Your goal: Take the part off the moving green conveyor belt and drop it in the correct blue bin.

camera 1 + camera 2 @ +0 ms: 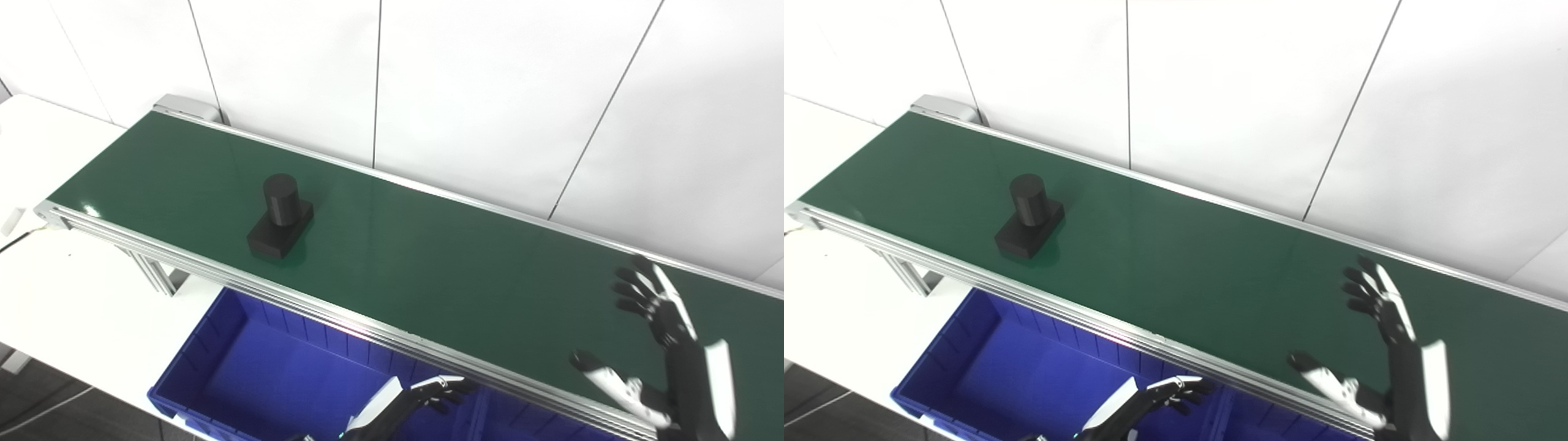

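We see the black part upright on the green conveyor belt, toward its left end: a short cylinder standing on a flat rectangular base, base flat on the belt surface, nearer the front rail than the back one. Nothing touches it.

Our right hand is over the belt's right portion, well apart from the part, w/ most of the bare belt between them. Palm faces left toward the part, fingers spread and pointing up/away, thumb stuck out to the left, low near the front rail. It holds nothing.

Our left hand sits below the belt's front rail, above the blue bin, approx. mid-picture. Its fingers are loosely curled, gaps between them, nothing held. It's also apart from the part, which lies up and to the left of it, w/ the aluminium rail between.

The bin lies directly under the front rail, below and slightly right of the part. A 2nd blue compartment shows just right of the left hand. White table under the bin; white panelled wall behind the belt.
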